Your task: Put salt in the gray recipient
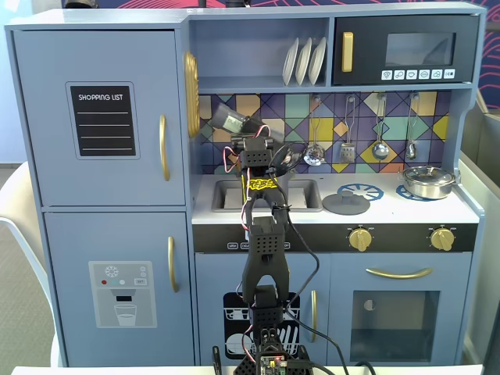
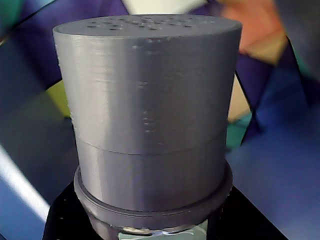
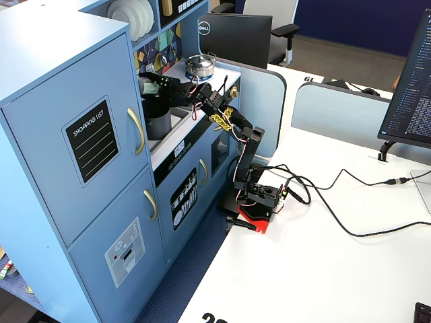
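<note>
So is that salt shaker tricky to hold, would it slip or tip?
Probably rigid: the salt shaker looks like layered hard plastic. Its fine ridges likely give some grip. It looks tilted in the gripper, and being tall and slim it might tip easily once set down.

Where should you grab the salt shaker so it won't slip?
Grip the salt shaker round its slim body, just under the wider cap, coming from the side. The cap's rim sticks out, so the shaker can't slide down through the grip.
</note>
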Available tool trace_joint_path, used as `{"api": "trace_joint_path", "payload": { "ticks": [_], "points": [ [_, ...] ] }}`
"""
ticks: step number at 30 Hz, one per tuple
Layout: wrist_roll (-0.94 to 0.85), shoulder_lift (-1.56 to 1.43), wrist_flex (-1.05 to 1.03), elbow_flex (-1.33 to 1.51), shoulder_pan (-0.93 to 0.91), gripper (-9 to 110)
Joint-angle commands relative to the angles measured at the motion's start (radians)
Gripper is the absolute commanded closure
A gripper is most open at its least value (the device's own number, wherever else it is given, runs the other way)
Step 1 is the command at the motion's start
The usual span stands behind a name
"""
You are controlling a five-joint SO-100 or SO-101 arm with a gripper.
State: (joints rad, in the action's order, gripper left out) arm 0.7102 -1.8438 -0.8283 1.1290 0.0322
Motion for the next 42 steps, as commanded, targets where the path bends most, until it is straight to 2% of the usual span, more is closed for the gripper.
{"api": "trace_joint_path", "payload": {
  "ticks": [1, 7, 15, 17, 22, 24, 27, 32, 36, 38, 42],
  "points": [
    [0.199, -0.008, 0.058, -0.078, 0.002, 101],
    [0.250, -0.078, 0.264, 0.071, 0.003, 101],
    [0.270, -0.133, 0.308, 0.229, 0.000, 101],
    [0.282, -0.104, 0.244, 0.181, -0.002, 101],
    [0.334, 0.060, -0.114, -0.127, -0.032, 101],
    [0.337, 0.081, -0.147, -0.161, -0.035, 101],
    [0.325, 0.066, -0.084, -0.121, -0.031, 101],
    [0.196, -0.063, 0.314, 0.129, 0.006, 101],
    [0.164, -0.058, 0.353, 0.124, 0.029, 101],
    [0.175, -0.044, 0.314, 0.106, 0.028, 101],
    [0.242, 0.051, 0.026, -0.074, 0.017, 101]
  ]
}}
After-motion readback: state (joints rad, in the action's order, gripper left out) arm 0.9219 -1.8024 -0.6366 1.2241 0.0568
